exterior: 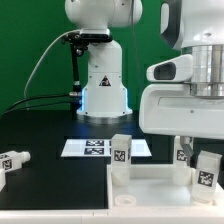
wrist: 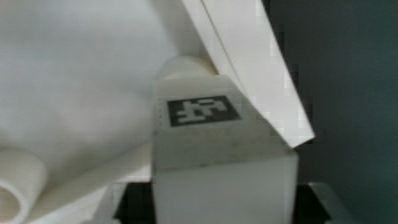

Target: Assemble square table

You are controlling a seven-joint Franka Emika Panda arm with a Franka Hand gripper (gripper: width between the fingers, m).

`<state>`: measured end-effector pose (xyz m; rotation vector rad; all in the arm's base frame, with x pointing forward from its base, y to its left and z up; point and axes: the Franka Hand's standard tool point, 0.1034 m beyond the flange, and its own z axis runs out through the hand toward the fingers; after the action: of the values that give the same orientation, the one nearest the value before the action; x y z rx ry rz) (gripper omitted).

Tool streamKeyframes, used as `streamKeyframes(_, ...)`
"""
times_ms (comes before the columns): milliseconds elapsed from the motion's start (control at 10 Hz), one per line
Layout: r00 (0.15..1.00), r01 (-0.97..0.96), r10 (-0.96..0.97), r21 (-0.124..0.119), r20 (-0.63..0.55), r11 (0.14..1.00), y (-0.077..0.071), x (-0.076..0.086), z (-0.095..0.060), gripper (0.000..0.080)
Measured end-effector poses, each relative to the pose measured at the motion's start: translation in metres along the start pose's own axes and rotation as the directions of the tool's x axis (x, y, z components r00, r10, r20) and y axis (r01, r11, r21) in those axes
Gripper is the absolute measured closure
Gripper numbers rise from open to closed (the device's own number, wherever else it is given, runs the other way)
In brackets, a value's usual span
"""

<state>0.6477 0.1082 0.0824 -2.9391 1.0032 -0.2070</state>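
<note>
The white square tabletop (exterior: pixel 150 190) with a raised rim lies at the front of the exterior view. A tagged white leg (exterior: pixel 120 156) stands at its far left corner, and another leg (exterior: pixel 183 154) stands at the far right. My gripper (exterior: pixel 200 158) hangs over the slab's right side, shut on a third leg (exterior: pixel 206 170). In the wrist view this leg (wrist: pixel 217 150) fills the gap between my dark fingers (wrist: pixel 135 200), my gripper (wrist: pixel 226 208) closed on it. The slab's rim (wrist: pixel 249 60) runs behind the leg. A fourth leg (exterior: pixel 12 162) lies loose on the table at the left.
The marker board (exterior: pixel 96 148) lies flat behind the slab. The robot base (exterior: pixel 103 85) stands at the back centre, with a cable (exterior: pixel 40 65) looping to its left. The rounded end of a white part (wrist: pixel 25 190) shows beside the held leg in the wrist view.
</note>
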Motion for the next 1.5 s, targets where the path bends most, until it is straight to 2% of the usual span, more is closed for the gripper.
streamKeyframes(200,0.961,-0.275,0.275,-0.004,0.014,0.961,0.007,0.0,0.001,0.0509)
streamKeyframes(400,0.793,-0.605,0.605,-0.019,0.072,0.796,0.009,-0.003,0.003,0.0509)
streamKeyframes(500,0.711,-0.694,0.693,-0.044,0.119,0.719,0.008,-0.002,0.0,0.0509)
streamKeyframes(600,0.653,-0.745,0.745,-0.064,0.134,0.664,0.009,0.0,0.0,0.0509)
streamKeyframes(700,0.604,-0.786,0.787,-0.07,0.128,0.614,0.01,-0.001,0.001,0.0509)
streamKeyframes(800,0.588,-0.798,0.799,-0.073,0.125,0.599,0.01,-0.001,0.001,0.0509)
streamKeyframes(900,0.617,-0.776,0.777,-0.069,0.125,0.627,0.01,0.0,0.001,0.0438)
streamKeyframes(1000,0.693,-0.712,0.71,-0.037,0.127,0.701,0.009,0.003,0.0,0.0438)
streamKeyframes(1100,0.829,-0.552,0.544,0.028,0.126,0.834,0.005,0.005,0.001,0.0283)
streamKeyframes(1200,0.909,-0.404,0.394,0.059,0.137,0.913,0.005,0.001,0.004,0.0185)
streamKeyframes(1300,0.959,-0.253,0.238,0.085,0.15,0.964,0.008,-0.002,0.008,0.016)
streamKeyframes(1500,0.985,-0.121,0.107,0.098,0.136,0.988,0.01,-0.004,0.009,0.0152)
